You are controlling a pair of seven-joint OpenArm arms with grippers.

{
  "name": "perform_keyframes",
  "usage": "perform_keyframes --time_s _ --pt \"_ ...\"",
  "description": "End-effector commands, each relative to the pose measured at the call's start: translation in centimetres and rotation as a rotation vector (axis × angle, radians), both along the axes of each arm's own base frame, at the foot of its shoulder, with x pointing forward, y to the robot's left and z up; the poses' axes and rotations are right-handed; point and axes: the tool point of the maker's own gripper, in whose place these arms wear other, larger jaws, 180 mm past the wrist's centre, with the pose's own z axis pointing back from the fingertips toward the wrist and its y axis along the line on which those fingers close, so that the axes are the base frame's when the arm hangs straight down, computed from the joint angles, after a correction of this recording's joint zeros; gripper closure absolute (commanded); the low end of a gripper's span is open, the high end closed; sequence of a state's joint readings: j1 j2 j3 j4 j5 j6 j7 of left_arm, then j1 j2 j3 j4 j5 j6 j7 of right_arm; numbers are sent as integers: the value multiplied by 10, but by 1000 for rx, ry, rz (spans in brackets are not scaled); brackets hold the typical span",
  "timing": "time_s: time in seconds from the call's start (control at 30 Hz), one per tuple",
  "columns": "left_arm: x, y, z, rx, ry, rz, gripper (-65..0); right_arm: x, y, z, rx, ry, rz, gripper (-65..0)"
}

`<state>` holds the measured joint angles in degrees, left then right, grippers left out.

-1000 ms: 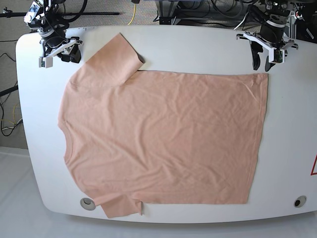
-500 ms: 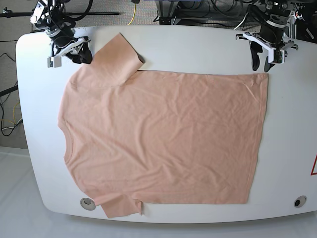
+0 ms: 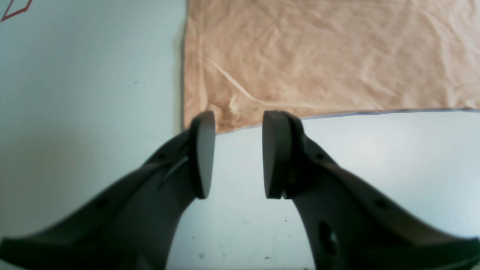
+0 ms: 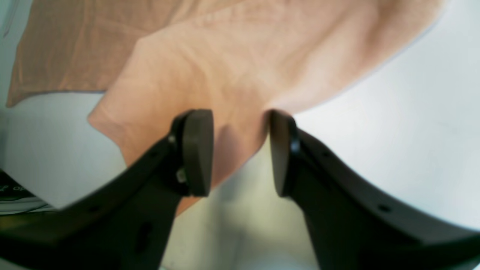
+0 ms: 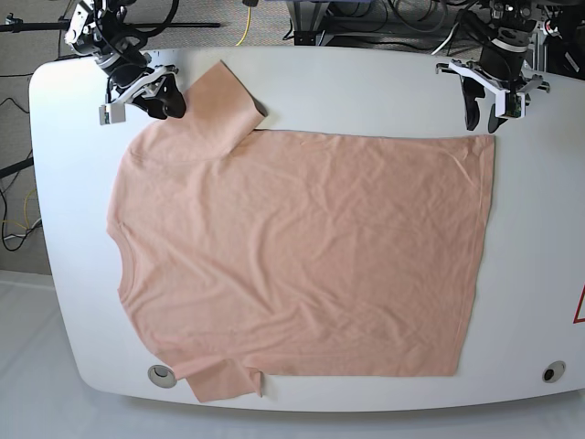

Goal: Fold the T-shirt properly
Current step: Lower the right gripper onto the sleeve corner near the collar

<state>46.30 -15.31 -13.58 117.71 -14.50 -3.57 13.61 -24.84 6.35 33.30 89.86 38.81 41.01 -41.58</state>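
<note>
The peach T-shirt [image 5: 302,247] lies flat on the white table [image 5: 366,82], collar to the left and hem to the right, with its far sleeve [image 5: 215,105] spread out at an angle. My right gripper [image 5: 166,102] is open at that sleeve's left edge. In the right wrist view the sleeve [image 4: 225,56] shows between the open fingers of the gripper [image 4: 238,120]. My left gripper [image 5: 484,119] is open just above the far hem corner. In the left wrist view that corner of the shirt [image 3: 318,56] lies just past the gripper [image 3: 238,120].
Two round grommets [image 5: 162,373] [image 5: 552,372] sit near the table's front edge. A red mark [image 5: 579,306] is at the right edge. Cables and stands crowd the space behind the table [image 5: 320,18]. The near sleeve [image 5: 224,377] reaches the front edge.
My right gripper has moved right and slightly down, from beside the shoulder to the far sleeve's edge. The left gripper and the shirt have not moved.
</note>
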Motion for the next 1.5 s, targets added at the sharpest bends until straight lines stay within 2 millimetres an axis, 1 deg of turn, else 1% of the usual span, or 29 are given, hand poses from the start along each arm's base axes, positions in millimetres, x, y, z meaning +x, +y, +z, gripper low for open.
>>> perform_keyframes --time_s 0.0,0.13,0.2,0.4,0.6,0.8,0.87,0.93,1.0,1.1,1.27,1.33,1.47 --pt "3 1 8 6 -31 -4 -192 -12 -4 -12 -45 77 23 -262" --pt "5 1 9 6 -34 -2 -191 -9 -3 -11 -44 71 25 -267" --pt "3 1 10 8 -31 -2 -192 -3 0 -8 -42 54 28 -283" --pt "2 1 8 -23 -21 11 -192 -3 -2 -9 -50 57 28 -285" --pt "1 1 5 -122 -5 46 -188 -5 -2 -10 -51 58 25 -294" --pt "2 3 7 -123 -13 52 -192 -4 -1 -9 -49 56 28 -288" --pt "2 3 6 -104 -11 45 -192 -3 0 -8 -49 51 30 -271" --pt "2 3 5 -83 -12 35 -192 -3 1 -8 -48 49 31 -231" --pt "2 0 5 -64 -11 20 -198 -1 2 -7 -50 49 38 -96" --pt "3 0 6 -57 -14 17 -198 -1 1 -7 -51 49 39 -2" --pt "6 1 4 -51 -11 17 -207 -1 0 -6 -54 56 43 0" --pt "6 3 -1 -49 13 27 -245 -2 -1 -5 -62 61 48 0" --pt "9 4 -2 -55 14 31 -254 0 -3 -1 -73 49 47 0"
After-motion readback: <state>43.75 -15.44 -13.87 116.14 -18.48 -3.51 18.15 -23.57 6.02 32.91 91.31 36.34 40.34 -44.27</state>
